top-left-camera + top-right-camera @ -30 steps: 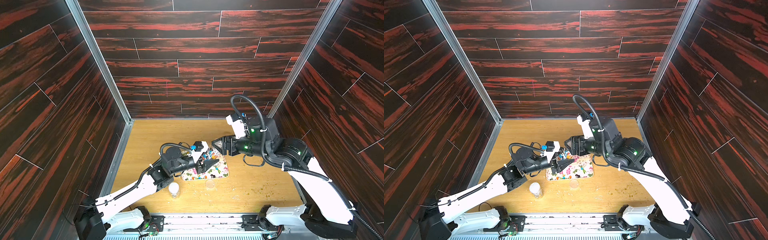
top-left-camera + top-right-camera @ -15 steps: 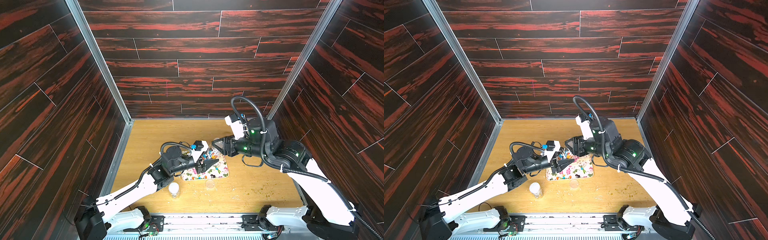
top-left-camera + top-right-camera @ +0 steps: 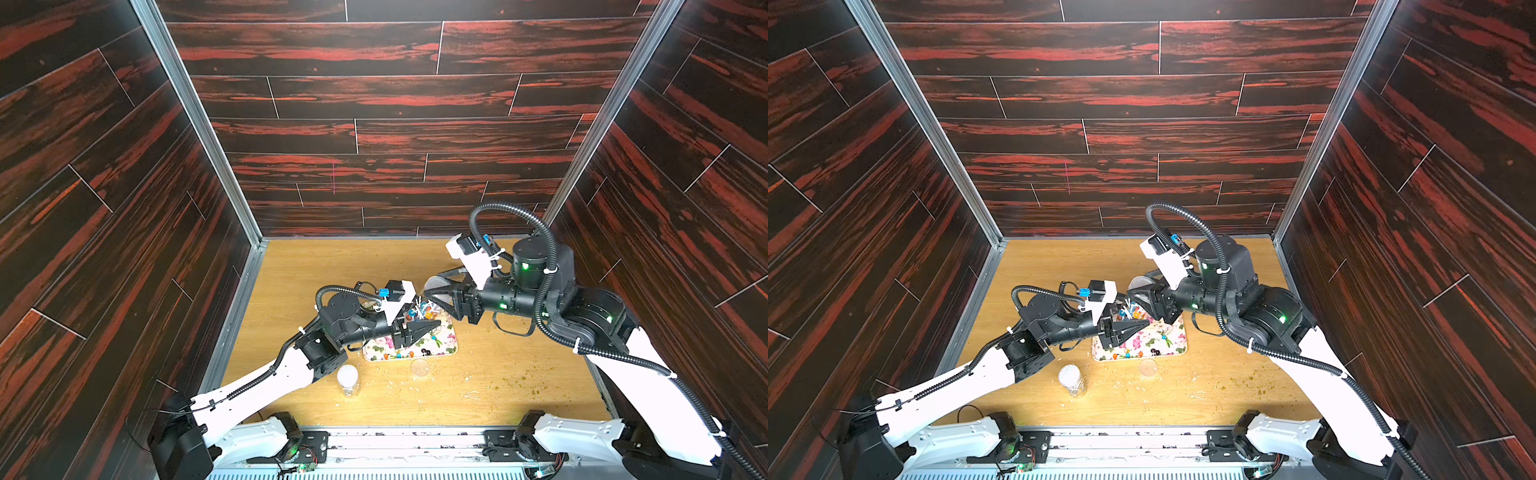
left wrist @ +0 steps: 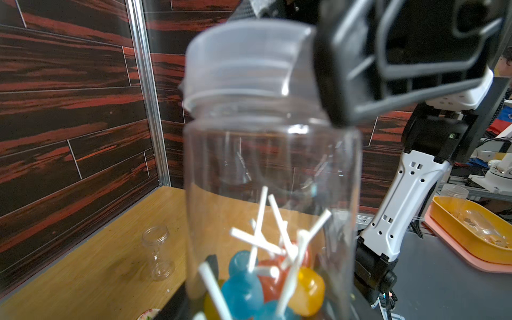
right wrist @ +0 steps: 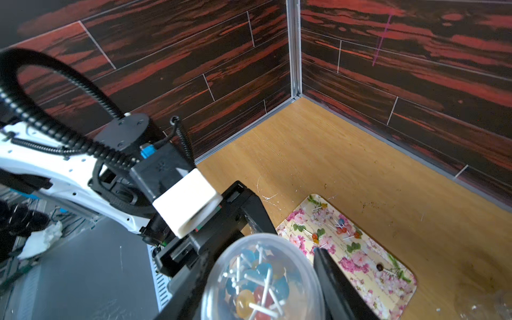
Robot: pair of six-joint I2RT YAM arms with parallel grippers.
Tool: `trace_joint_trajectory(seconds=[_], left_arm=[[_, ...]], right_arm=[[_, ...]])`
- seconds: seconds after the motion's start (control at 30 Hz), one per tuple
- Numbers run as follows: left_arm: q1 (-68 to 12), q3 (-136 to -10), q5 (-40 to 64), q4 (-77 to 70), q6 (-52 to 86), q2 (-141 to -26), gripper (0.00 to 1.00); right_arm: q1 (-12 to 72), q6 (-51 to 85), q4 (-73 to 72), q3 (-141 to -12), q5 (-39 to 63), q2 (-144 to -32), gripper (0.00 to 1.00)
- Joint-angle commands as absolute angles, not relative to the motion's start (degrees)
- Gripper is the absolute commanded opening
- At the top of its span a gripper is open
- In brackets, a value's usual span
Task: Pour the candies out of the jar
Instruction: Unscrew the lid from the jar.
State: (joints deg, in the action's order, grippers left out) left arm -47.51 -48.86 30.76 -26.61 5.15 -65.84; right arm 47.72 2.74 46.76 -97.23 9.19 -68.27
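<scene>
I am looking at two arms, the left arm [image 3: 282, 374] and the right arm [image 3: 656, 386], both showing white shells on the long links and black blocks at the joints. Black ribbed cable hose [image 3: 511, 210] is running along each, cinched with white zip ties [image 3: 550, 270]. Green lights [image 3: 524, 266] are glowing on the right arm's joints. A white-and-black camera housing [image 3: 399, 293] with a blue plug [image 3: 381, 293] is sitting on each wrist. The left gripper [image 3: 434, 323] and right gripper [image 3: 432, 287] are showing matte black, ribbed fingers [image 4: 401, 55].
</scene>
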Motion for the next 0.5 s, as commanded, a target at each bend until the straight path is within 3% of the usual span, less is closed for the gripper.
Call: trace_joint_trajectory(seconds=[0.0, 0.23, 0.47], left_arm=[[-47.19, -50.19, 32.66, -27.59, 10.37, -64.64, 0.56], [-47.2, -49.87, 34.1, -28.68, 11.98, -64.69, 0.56], [-47.19, -49.88, 34.23, -29.95, 12.74, -64.95, 0.56]], right_arm=[[47.16, -10.81, 46.75, -98.19, 18.53, -68.64, 0.43], [41.86, -17.54, 45.83, -97.91, 30.41, -66.93, 0.43], [41.19, -18.72, 47.81, -98.8, 32.05, -68.02, 0.44]])
